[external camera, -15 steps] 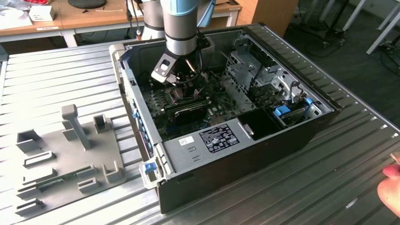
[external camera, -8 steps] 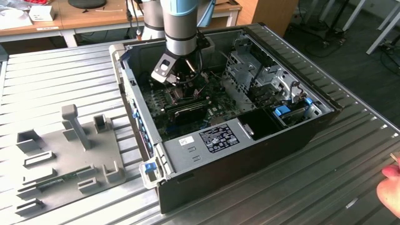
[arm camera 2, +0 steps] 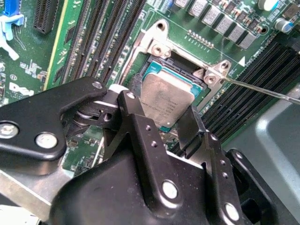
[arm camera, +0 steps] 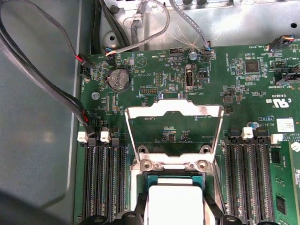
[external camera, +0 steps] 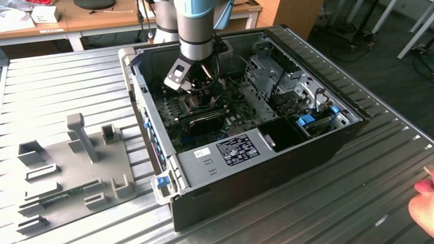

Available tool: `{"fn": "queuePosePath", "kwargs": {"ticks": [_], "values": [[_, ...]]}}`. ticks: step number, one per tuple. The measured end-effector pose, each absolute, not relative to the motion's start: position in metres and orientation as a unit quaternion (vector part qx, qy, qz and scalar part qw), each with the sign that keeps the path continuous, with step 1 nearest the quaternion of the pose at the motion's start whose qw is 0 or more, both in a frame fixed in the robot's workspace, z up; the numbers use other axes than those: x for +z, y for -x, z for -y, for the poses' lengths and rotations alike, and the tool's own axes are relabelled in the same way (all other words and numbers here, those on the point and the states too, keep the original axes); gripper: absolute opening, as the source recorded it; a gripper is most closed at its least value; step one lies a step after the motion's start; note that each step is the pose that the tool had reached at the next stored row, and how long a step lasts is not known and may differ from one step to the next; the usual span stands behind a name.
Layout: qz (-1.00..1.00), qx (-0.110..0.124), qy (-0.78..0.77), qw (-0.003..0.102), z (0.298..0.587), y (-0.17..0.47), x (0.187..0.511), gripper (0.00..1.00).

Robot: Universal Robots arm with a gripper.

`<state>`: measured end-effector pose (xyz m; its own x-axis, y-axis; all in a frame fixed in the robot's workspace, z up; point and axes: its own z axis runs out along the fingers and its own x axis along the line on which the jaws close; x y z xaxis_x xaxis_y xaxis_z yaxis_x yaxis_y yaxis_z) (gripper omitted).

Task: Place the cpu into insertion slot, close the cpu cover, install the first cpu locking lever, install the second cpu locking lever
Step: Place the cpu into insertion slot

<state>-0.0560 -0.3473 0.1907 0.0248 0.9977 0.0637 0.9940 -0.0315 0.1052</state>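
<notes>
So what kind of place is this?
Probably a robotics lab or test workshop: an opened computer tower lies on a ribbed metal workbench beside a grey parts fixture, with wooden desks behind.

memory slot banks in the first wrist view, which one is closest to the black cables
The bank on the grey case wall's side of the cpu: the black cables end by its white clips. The other bank sits across the cpu.
</notes>
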Motion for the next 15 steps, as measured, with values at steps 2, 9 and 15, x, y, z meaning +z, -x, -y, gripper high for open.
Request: {"fn": "queuePosePath", "kwargs": {"ticks": [2, 9, 15], "values": [[-0.696, 0.060, -0.716, 0.015, 0.3473, 0.0559, 0.1906, 0.54], [-0.696, 0.060, -0.716, 0.016, 0.3473, 0.0563, 0.1897, 0.54], [-0.696, 0.060, -0.716, 0.016, 0.3473, 0.0563, 0.1890, 0.54]]}}
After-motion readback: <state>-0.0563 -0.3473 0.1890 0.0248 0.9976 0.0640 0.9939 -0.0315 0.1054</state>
